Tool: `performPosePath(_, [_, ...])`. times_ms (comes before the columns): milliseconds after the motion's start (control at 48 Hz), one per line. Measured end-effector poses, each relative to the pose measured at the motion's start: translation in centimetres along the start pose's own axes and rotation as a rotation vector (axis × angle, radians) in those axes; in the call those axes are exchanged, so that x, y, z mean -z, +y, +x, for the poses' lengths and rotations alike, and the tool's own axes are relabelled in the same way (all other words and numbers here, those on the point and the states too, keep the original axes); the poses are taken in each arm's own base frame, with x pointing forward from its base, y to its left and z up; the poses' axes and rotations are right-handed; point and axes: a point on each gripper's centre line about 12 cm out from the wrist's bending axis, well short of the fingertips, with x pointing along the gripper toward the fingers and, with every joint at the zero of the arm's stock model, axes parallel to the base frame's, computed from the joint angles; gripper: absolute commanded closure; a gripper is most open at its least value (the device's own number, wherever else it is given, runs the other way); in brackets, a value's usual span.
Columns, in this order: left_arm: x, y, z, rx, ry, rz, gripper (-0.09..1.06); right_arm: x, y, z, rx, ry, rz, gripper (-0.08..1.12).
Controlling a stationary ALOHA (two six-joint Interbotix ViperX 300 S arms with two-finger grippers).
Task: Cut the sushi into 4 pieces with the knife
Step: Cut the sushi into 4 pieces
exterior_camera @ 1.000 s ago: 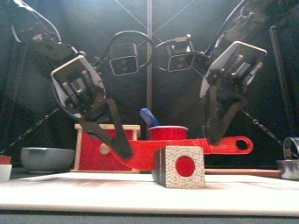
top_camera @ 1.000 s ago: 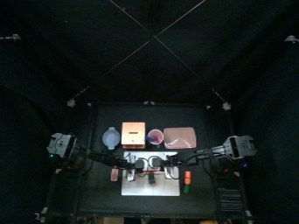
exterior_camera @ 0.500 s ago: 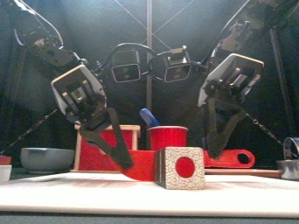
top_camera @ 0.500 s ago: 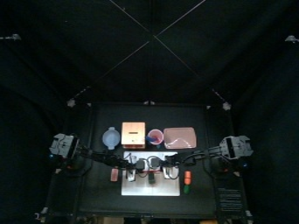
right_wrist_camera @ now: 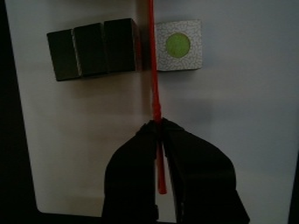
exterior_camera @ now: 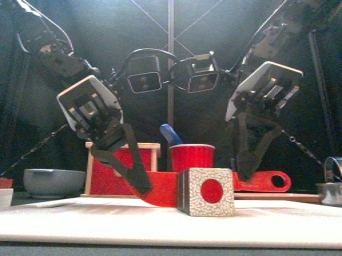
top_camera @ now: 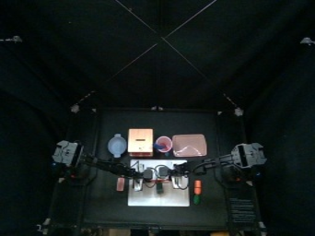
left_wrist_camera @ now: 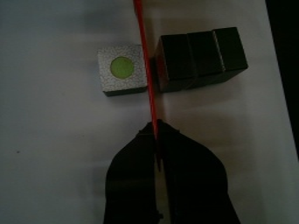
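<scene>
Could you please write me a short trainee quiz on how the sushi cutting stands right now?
1. True or false: the red knife lies between one separated piece and the joined blocks.
2. How many blocks are joined? A two, B three, C four.
3. Fill in: the left gripper and the right gripper are both shut on the red ____.
Key: 1 true; 2 B; 3 knife.

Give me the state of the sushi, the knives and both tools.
sushi end piece: split off the roll.
three blocks: joined together.
red knife: held by both tools, blade in the cut.
left tool: shut on the red knife.
right tool: shut on the red knife.
blue knife: standing in the red cup.
</scene>
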Motion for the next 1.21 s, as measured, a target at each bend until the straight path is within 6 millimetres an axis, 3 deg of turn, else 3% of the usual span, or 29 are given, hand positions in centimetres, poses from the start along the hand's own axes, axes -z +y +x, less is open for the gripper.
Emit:
performPosePath(271, [-0.1,2.2,-0.2,-0.036,0.002,0.005,0.67,-0.2,-1.5,-0.2,0.027,-0.003,0.007,0.73])
performPosePath(708, [-0.3,4.0,-0.5,-0.067,-0.001,0.014,0.67,-0.3,-3.0,-0.5,0.056,-0.010,0.016,0.73])
performPosePath(1021, [-1.4,4.2,-3.1,-0.075,-0.022,0.025,0.67,-1.2,-2.5,-2.6,0.044,-0.094,0.023,0.73])
performPosePath(1208, [-2.2,2.6,-4.5,-0.051,-0.058,0.056,0.67,-1.4,-1.0,-3.8,0.022,-0.168,-0.002,0.73])
